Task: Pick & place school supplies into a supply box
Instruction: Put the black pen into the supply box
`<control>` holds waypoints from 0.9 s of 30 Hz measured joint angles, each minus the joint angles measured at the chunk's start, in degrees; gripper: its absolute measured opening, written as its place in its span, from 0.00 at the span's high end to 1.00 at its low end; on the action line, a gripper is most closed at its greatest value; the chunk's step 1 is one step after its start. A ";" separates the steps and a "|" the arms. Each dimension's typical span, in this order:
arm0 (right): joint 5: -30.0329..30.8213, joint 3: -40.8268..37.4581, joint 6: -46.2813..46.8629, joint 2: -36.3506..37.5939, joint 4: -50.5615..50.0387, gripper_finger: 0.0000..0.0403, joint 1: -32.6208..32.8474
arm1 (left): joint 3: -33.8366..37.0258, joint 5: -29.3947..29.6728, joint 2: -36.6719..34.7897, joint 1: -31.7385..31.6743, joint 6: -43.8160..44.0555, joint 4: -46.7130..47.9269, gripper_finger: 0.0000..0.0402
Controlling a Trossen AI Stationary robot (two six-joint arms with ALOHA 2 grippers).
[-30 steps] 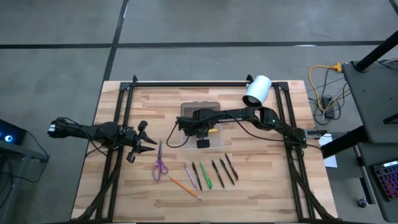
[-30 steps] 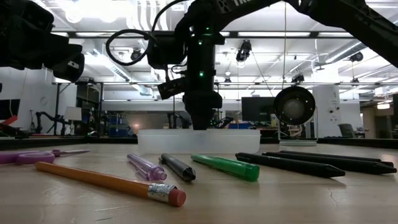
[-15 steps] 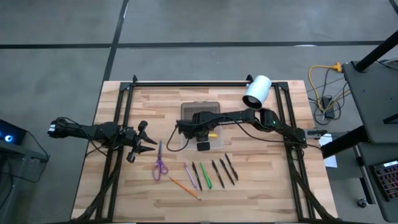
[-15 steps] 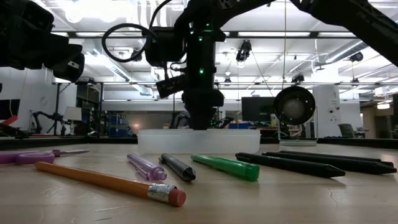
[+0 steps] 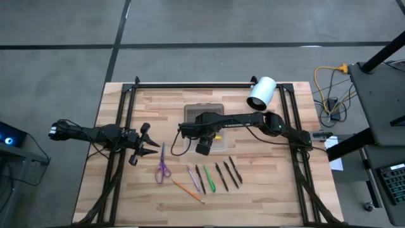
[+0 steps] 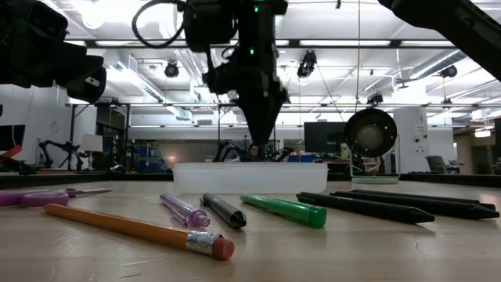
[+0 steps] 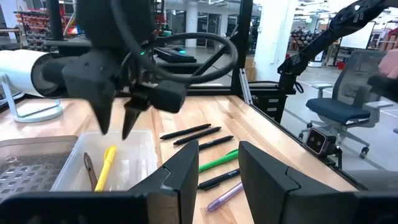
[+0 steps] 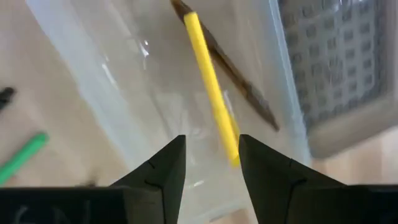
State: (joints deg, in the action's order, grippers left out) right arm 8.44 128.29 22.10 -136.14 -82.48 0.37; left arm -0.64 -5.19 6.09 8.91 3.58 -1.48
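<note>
Currently: Right Arm Over Case, Loose Stock Pending

Right gripper [image 5: 202, 147]: fingers apart, empty, above supply box [image 5: 219, 144], which holds yellow pen [image 8: 212, 87] and a dark pencil. Since a second ago it has risen, apparently tilting.
Left gripper [image 5: 147, 147]: idle, parted.
Table stock: pencil [image 6: 137, 229], green pen [image 6: 283, 210]. Light, stiff, slick; pinch mid-shaft.

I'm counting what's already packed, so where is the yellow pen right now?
The yellow pen lies inside the clear supply box at mid-table, beside a dark brown pencil, with the right gripper open just above it.
</note>
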 joint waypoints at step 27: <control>8.31 2.45 32.65 2.63 -6.65 0.68 14.52 | -0.01 0.00 -0.01 0.01 0.02 -0.01 0.75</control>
State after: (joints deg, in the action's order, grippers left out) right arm 16.75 130.74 54.75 -133.51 -89.13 14.88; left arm -0.65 -5.19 6.09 8.92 3.60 -1.49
